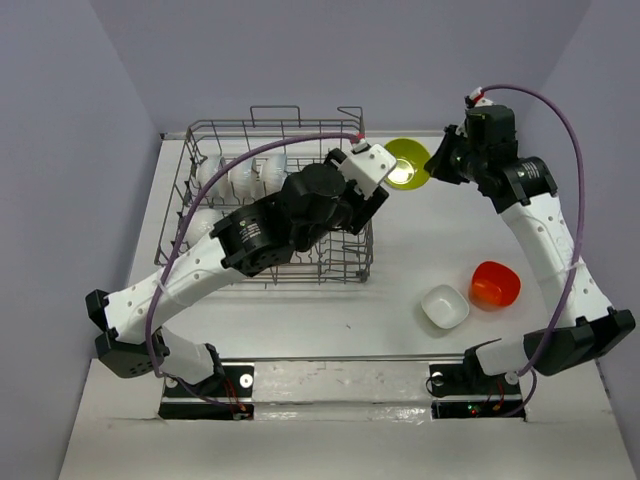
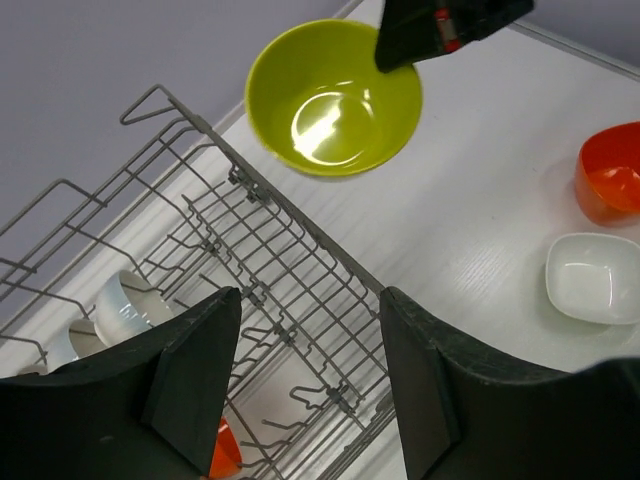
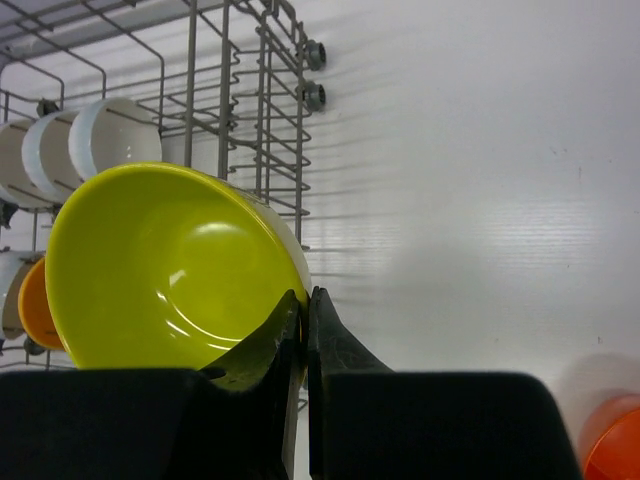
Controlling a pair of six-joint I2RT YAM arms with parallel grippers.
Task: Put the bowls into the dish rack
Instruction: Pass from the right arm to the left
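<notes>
The grey wire dish rack (image 1: 270, 200) sits on the white counter (image 1: 400, 260), glossy white bowls (image 3: 112, 135) on edge among its left tines. Above its grid the left claw (image 2: 310, 385) hangs spread, empty. Off the rack's far right corner the right claw (image 3: 303, 305) pinches the rim of a smooth, round lime green bowl (image 1: 400, 160). Nearer, a squarish white bowl (image 1: 445, 306) and a red-orange bowl (image 1: 495, 284) rest upright, side by side

Lime bowl (image 1: 410, 155) beside rack (image 1: 260, 127), white bowls (image 3: 112, 135) inside
</notes>
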